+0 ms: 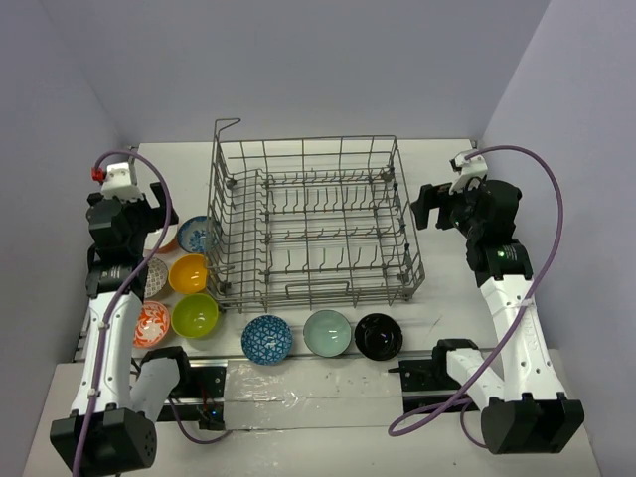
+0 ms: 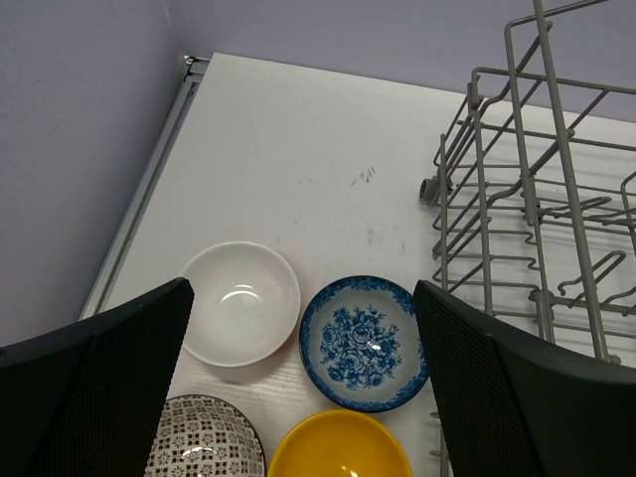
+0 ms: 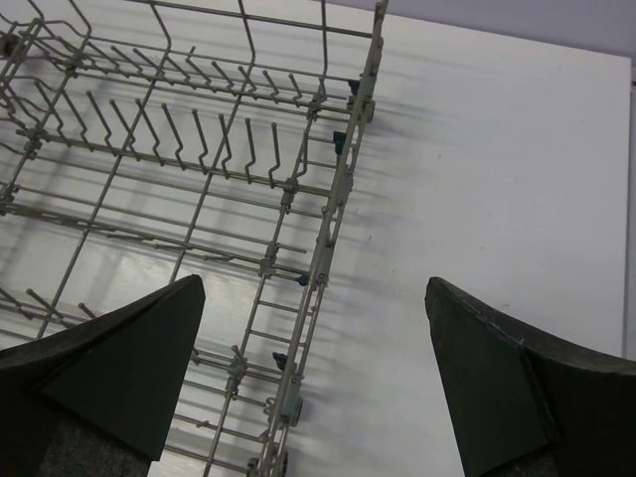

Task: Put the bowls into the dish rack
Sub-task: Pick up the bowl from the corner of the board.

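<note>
Left fingers (image 2: 99,397) and right fingers (image 3: 527,388) stand spread, holding nothing; small round coloured bowls (image 1: 194,315) sit beside the grey wire dish rack (image 1: 316,290).

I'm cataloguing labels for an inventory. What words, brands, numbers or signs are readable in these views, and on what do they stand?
No text can be read in any view.
The dish rack shows no tag or brand.
The blue floral bowl and the brown-patterned bowl bear only decoration, with no lettering.
</note>
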`<state>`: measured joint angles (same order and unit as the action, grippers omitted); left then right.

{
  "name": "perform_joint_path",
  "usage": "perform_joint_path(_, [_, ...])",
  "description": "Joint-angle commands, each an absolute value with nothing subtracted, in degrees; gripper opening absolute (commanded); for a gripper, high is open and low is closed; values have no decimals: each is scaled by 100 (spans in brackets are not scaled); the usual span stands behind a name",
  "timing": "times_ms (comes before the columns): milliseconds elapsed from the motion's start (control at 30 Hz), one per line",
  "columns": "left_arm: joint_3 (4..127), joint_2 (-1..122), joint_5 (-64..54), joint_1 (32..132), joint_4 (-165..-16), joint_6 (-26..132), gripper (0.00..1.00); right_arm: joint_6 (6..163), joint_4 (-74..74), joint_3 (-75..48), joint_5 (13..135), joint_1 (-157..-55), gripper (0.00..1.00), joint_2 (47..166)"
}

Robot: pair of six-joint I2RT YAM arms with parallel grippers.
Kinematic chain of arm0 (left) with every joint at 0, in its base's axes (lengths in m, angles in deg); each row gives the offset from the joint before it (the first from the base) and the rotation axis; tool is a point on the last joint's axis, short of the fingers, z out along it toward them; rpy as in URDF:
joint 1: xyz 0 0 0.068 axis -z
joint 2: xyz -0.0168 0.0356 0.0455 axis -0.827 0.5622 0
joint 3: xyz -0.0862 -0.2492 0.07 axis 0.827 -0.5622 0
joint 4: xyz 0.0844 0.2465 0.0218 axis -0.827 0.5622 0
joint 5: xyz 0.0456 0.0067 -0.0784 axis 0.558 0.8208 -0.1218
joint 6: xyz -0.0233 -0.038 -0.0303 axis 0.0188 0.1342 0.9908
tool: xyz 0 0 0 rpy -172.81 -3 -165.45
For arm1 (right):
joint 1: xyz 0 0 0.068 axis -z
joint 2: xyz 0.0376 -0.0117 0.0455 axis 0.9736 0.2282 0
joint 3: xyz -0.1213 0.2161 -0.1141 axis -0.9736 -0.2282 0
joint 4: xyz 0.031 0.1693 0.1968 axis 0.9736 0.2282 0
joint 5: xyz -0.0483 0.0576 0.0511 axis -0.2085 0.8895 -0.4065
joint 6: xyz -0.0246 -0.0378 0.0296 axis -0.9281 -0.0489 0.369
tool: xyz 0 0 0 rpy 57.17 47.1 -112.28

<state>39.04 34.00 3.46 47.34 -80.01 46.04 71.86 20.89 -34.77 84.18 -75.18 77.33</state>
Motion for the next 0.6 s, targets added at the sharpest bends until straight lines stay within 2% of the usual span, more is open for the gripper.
perform_joint_path(0, [4149,3656,317,4709,-8153,4882,99,7040,1768,-3572,8120,-7566,100,7491])
perform_joint_path(133, [4563,4000,211,4709,-7695,4768,99,7030,1610,-3766,8059,-7567,100,7447])
perform_joint_path(300, [4318,3843,308,4709,-7923,4601,99,7004,1873,-3590,8085,-7575,100,7790])
perform_joint_path(567, [4265,3922,1239,4709,-7949,4742,99,7074,1670,-3801,8481,-7567,100,7552])
